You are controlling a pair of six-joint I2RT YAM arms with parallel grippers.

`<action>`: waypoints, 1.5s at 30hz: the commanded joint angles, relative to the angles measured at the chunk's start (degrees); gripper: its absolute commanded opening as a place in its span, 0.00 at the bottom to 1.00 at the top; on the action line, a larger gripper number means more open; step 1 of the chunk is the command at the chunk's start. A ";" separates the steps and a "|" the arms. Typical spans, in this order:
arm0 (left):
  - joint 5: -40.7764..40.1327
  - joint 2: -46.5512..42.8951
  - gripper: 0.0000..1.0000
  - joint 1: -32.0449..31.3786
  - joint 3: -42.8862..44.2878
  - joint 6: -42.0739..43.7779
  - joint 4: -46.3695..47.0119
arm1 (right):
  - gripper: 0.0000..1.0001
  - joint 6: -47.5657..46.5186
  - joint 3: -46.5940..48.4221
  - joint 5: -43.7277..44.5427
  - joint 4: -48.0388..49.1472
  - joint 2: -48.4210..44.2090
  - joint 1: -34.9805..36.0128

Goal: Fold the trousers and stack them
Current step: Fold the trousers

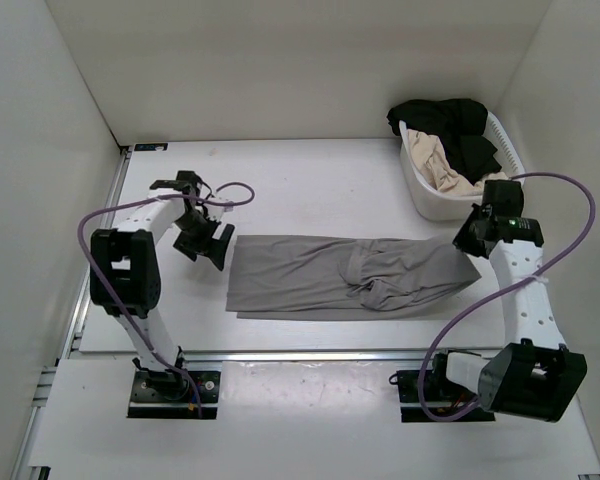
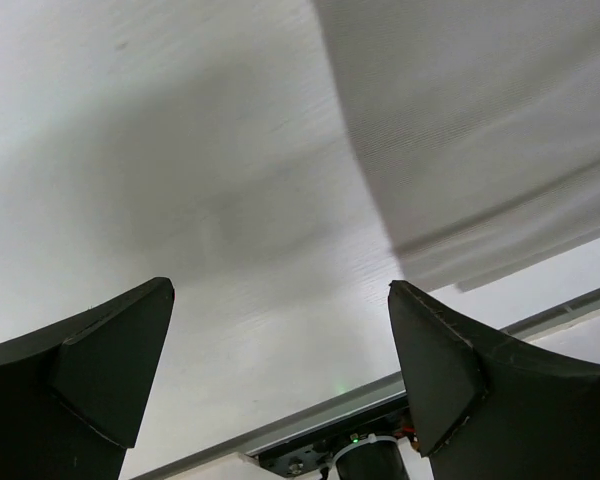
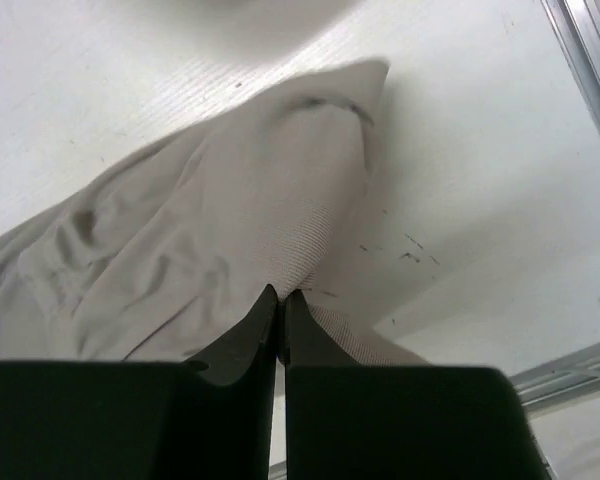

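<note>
white basket, black garment inside, near trousers

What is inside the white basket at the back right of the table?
A black garment, spilling over the far rim, and a cream garment beside it. Whatever lies under them in the white basket is covered.

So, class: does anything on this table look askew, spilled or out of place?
Two things. The grey trousers lie flat except for a twisted bunch right of centre and the right end, held up by my right gripper. A black garment spills over the far rim of the white basket.
</note>
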 commanded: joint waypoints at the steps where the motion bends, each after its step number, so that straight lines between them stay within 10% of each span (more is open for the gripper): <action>1: 0.78 1.58 1.00 -0.97 1.51 -0.09 0.70 | 0.00 -1.81 -1.06 -2.92 -5.90 -1.12 -0.70; 7: -0.54 7.20 1.00 -0.97 -0.51 1.85 3.16 | 0.00 5.10 4.37 -1.01 -8.26 -1.22 5.69; 15: 5.97 11.86 1.00 -1.50 0.10 3.70 5.79 | 0.00 24.55 18.68 21.04 -11.87 13.85 45.67; 20: 8.77 16.44 0.54 -1.50 1.24 5.46 6.42 | 0.00 31.05 34.07 22.91 -12.15 30.74 58.86; 31: 14.40 22.77 0.15 -1.50 2.82 6.51 6.42 | 0.00 33.35 56.84 16.93 -8.18 54.68 67.05; 45: 7.65 22.77 0.15 -0.97 2.20 7.04 9.49 | 0.00 34.75 67.58 8.15 -3.79 61.18 72.41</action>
